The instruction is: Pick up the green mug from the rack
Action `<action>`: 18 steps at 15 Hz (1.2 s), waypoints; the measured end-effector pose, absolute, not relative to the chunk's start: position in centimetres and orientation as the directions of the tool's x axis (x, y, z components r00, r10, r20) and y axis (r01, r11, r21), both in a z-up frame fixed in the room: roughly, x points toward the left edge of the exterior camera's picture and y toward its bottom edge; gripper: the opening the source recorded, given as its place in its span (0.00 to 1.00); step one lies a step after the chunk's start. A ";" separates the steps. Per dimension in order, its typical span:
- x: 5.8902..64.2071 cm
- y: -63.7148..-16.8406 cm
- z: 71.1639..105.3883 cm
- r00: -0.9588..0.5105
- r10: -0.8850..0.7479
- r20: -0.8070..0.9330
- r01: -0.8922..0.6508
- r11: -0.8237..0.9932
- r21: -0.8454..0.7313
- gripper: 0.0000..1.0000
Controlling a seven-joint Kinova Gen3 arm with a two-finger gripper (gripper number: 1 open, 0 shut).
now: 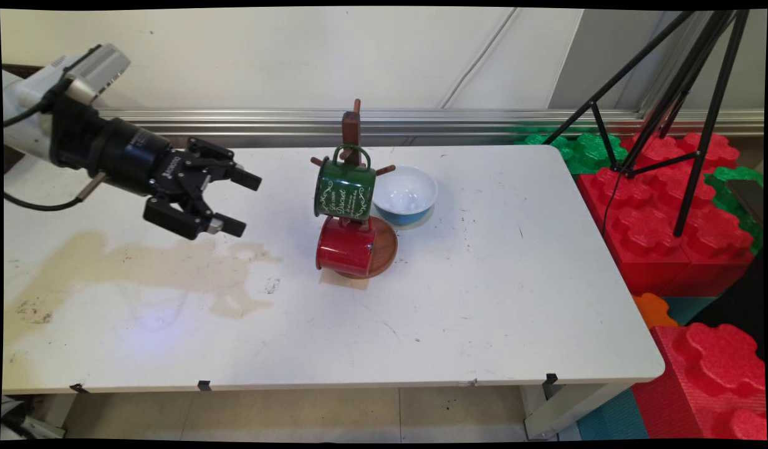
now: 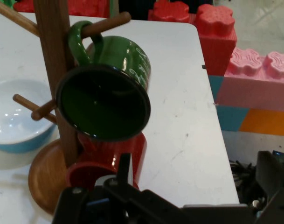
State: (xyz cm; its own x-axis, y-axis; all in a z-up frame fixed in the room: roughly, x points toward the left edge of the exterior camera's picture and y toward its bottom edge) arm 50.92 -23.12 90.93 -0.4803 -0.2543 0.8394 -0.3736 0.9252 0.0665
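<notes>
The gripper [image 1: 236, 202] is wide open and holds nothing, well apart to the left of the mug tree [image 1: 351, 134]. The green mug [image 1: 344, 189] hangs on a peg, mouth toward the gripper; the red mug [image 1: 346, 247] lies below it.

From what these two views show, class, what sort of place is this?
Probably a robot lab or test room: a robot gripper over a stained white table, a black tripod, and big foam blocks beside it.
</notes>
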 end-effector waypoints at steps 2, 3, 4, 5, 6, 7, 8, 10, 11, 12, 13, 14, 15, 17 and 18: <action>50.4 -23.5 90.7 -0.472 -0.256 0.844 -0.377 0.924 0.070 1.00; 50.2 -23.8 90.6 -0.467 -0.259 0.846 -0.380 0.922 0.073 1.00; 50.0 -23.9 90.5 -0.463 -0.261 0.847 -0.382 0.921 0.074 1.00; 49.8 -24.1 90.3 -0.459 -0.264 0.849 -0.386 0.919 0.077 1.00; 49.6 -24.3 90.2 -0.455 -0.266 0.850 -0.390 0.918 0.079 1.00; 49.4 -24.5 90.0 -0.450 -0.270 0.851 -0.394 0.916 0.082 1.00; 49.2 -24.6 89.9 -0.447 -0.272 0.852 -0.396 0.914 0.084 1.00; 48.8 -24.9 89.6 -0.440 -0.278 0.854 -0.399 0.912 0.091 1.00; 48.5 -25.1 89.4 -0.435 -0.282 0.855 -0.401 0.911 0.096 1.00; 48.3 -25.2 89.2 -0.431 -0.285 0.856 -0.403 0.910 0.100 1.00; 48.0 -25.4 89.1 -0.425 -0.288 0.858 -0.404 0.909 0.105 1.00; 47.7 -25.5 89.0 -0.421 -0.290 0.859 -0.405 0.908 0.108 1.00; 47.4 -25.7 88.8 -0.416 -0.293 0.861 -0.405 0.907 0.113 1.00; 46.8 -26.0 88.5 -0.407 -0.297 0.864 -0.406 0.906 0.120 1.00; 46.6 -26.1 88.4 -0.403 -0.298 0.865 -0.407 0.905 0.122 1.00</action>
State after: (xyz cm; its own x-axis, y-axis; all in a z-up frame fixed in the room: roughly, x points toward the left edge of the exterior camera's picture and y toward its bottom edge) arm 46.62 -26.08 88.42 -0.4029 -0.2984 0.8652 -0.4073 0.9051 0.1224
